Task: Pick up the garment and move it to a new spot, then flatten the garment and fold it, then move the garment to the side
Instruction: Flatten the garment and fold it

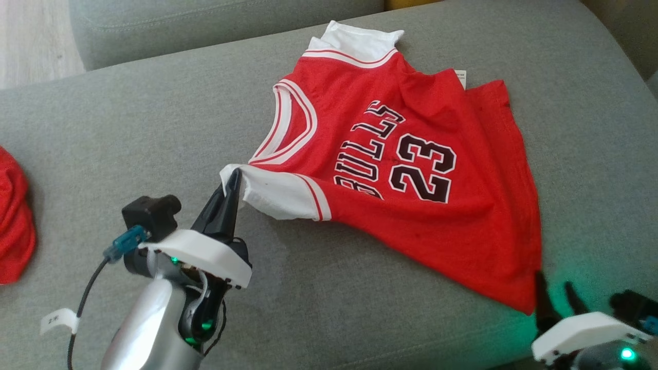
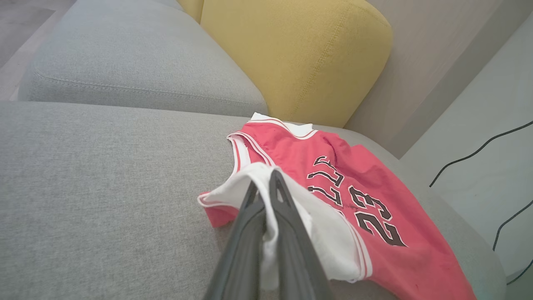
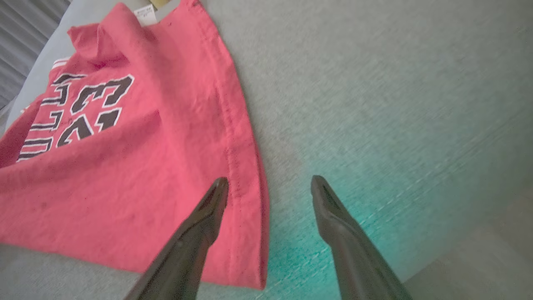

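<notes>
The garment [image 1: 411, 169] is a red basketball jersey with white sleeves and black lettering, spread on the grey sofa seat [image 1: 154, 128]. My left gripper [image 1: 232, 177] is shut on the edge of its white near sleeve [image 1: 277, 195]. In the left wrist view the white cloth [image 2: 291, 216] is pinched between the closed fingers [image 2: 266, 189]. My right gripper [image 1: 555, 288] stands open at the jersey's lower hem corner. In the right wrist view its left finger [image 3: 208, 216] lies over the red hem [image 3: 245, 166] and the other finger sits on bare cushion; nothing is gripped.
Another red cloth [image 1: 13, 221] lies at the left edge of the seat. A second grey cushion [image 1: 205, 25] and a yellow cushion [image 2: 300, 58] stand behind. Black cables [image 2: 479, 150] run along the pale floor at the sofa's right.
</notes>
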